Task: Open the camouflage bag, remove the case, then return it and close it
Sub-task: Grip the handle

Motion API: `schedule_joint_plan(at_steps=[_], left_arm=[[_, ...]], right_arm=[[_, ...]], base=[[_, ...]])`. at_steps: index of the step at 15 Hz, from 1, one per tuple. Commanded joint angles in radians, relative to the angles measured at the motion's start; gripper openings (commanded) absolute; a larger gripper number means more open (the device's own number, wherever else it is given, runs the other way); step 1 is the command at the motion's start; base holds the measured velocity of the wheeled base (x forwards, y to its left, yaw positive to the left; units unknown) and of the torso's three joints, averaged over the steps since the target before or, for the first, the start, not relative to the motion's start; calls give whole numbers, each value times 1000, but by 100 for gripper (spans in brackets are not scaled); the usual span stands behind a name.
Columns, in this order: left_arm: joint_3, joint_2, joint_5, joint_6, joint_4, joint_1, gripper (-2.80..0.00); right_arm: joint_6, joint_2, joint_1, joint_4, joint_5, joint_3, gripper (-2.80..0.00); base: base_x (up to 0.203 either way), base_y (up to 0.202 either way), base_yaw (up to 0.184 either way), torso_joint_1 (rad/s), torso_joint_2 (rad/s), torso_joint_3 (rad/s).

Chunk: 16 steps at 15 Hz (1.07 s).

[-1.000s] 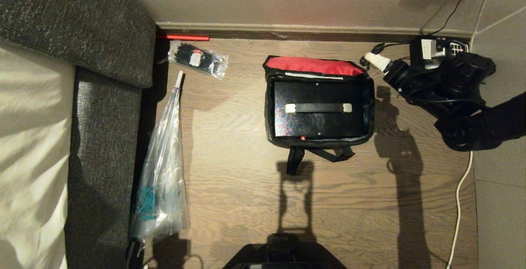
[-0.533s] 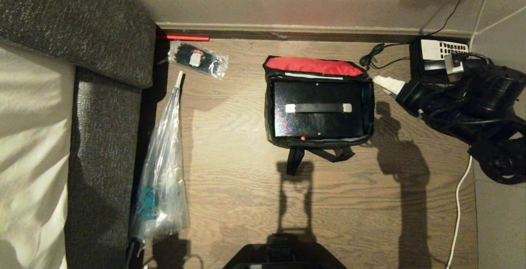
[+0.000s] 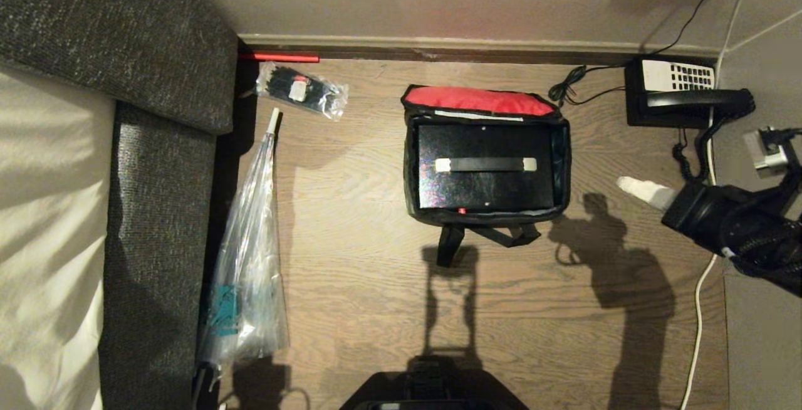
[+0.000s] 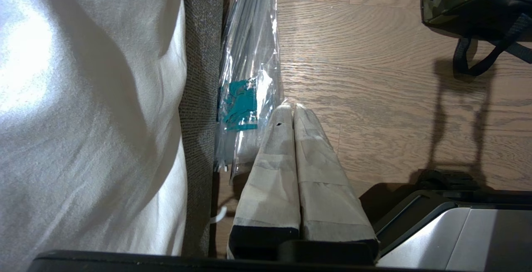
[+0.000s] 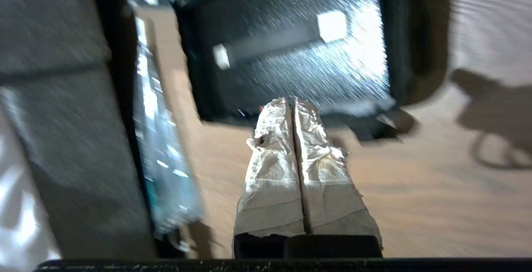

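Since the frame a second earlier the right gripper (image 3: 626,184) had drawn back from beside the telephone (image 3: 680,93) at the far wall toward the robot, to a spot right of the camouflage bag (image 3: 564,165) and apart from it, and its taped fingers (image 5: 286,155) had closed from wide to pressed together on nothing; the bag and its contents had not shifted. The camouflage bag stood on the wooden floor (image 3: 376,284) near the baseboard, its flap thrown back toward the wall with the red lining (image 3: 479,99) facing up; the case (image 3: 485,190) lay flat inside the bag, filling almost the whole opening, its black strap handle (image 3: 485,164) with white end tabs lying across the top; a black strap loop (image 3: 451,244) trailed from the bag's near side onto the floor. The left gripper (image 4: 293,112) hung parked beside the sofa (image 3: 156,165), fingers together and empty, just over the wide end of the long folded clear plastic umbrella (image 3: 247,259); the umbrella had thin ribs and a patch of teal. A small clear packet (image 3: 301,90) with dark contents lay at the umbrella's far end, near a red stick (image 3: 279,57) along the baseboard.
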Motion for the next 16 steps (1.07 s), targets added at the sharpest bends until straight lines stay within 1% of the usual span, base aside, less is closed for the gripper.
schedule_joint_plan(at_steps=[1,2,3,5,8,11,13,14,16], left_arm=[[0,0,0,0,0,0,-280],[0,0,0,0,0,0,-280],[0,0,0,0,0,0,-280],[0,0,0,0,0,0,-280],[0,0,0,0,0,0,-280],[0,0,0,0,0,0,-280],[0,0,0,0,0,0,-280],[0,0,0,0,0,0,-280],[0,0,0,0,0,0,-280]], right_arm=[[-21,-123,1,16,-22,82,-280],[-30,-163,1,36,-70,132,-280],[-33,-200,2,50,-137,160,-280],[-42,-296,4,98,-170,179,-280],[-96,-509,4,282,-179,217,-280],[-165,-798,2,558,-178,244,-280],[-215,-996,-23,730,-166,281,-280],[-260,-1075,-48,787,-159,314,-280],[-383,-1197,-127,883,-154,389,-280]], base=[[0,0,0,0,0,0],[0,0,0,0,0,0],[0,0,0,0,0,0],[0,0,0,0,0,0],[0,0,0,0,0,0],[0,0,0,0,0,0],[0,0,0,0,0,0],[0,0,0,0,0,0],[0,0,0,0,0,0]])
